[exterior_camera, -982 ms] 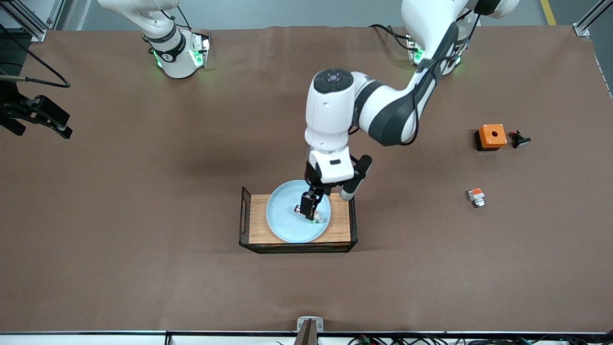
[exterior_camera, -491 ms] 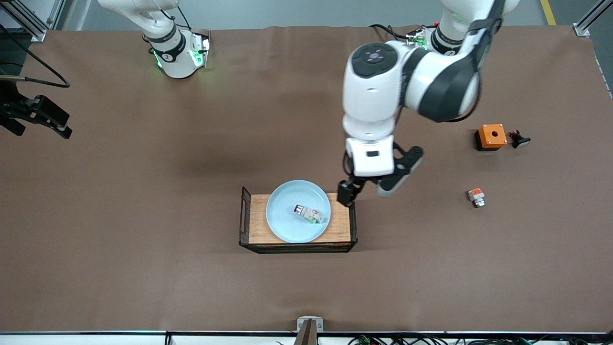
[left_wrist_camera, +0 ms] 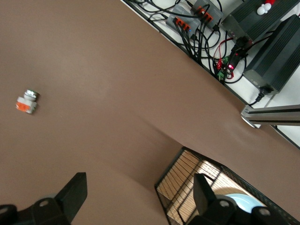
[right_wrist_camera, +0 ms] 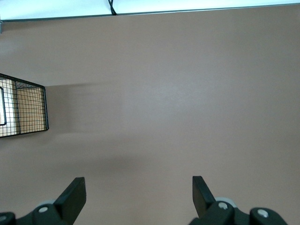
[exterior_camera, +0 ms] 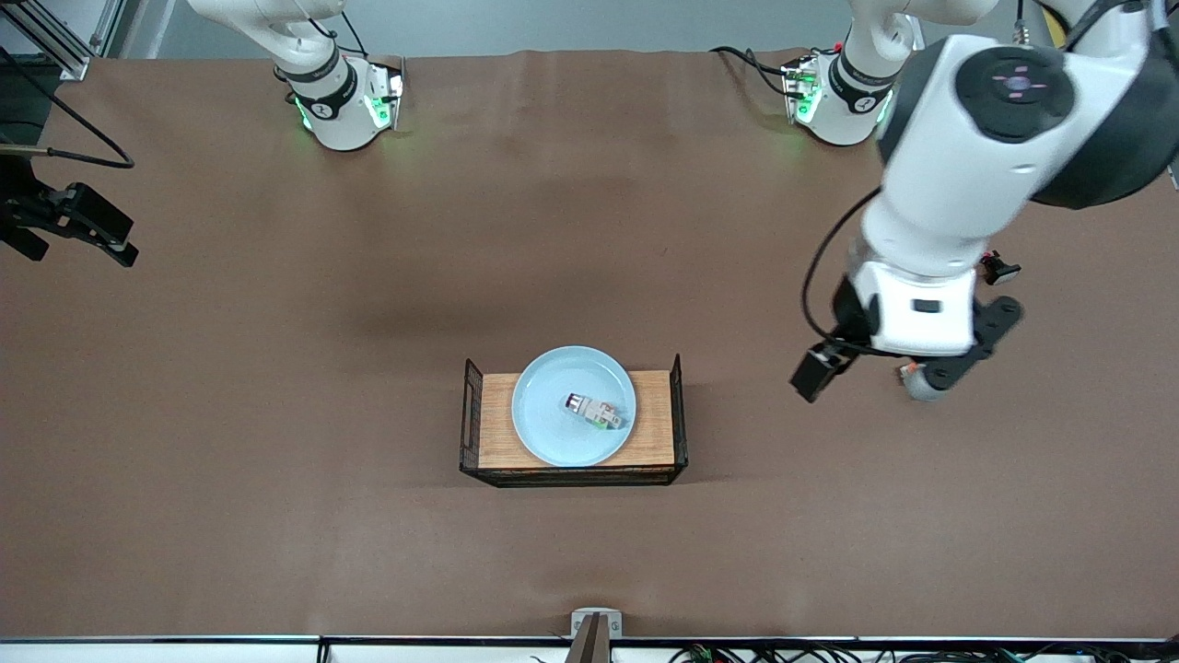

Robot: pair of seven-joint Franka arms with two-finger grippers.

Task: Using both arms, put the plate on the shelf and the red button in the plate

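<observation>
The wooden tray (exterior_camera: pixel 573 424) is being shown nearest the front camera, with the plate (exterior_camera: pixel 573 406) seated on it and the red button (exterior_camera: pixel 592 411) lying on the plate, its long axis running slantwise from the red cap toward the left arm's end of the table. Both task objects are judged to be placed already. The left gripper (left_wrist_camera: pixel 138 197) is being held empty, its fingers spread wide, over bare table toward the left arm's end, well apart from the tray; the button therefore lies from it toward the right arm's end. The right gripper (right_wrist_camera: pixel 139 194), likewise spread and empty, is being kept waiting over bare table.
</observation>
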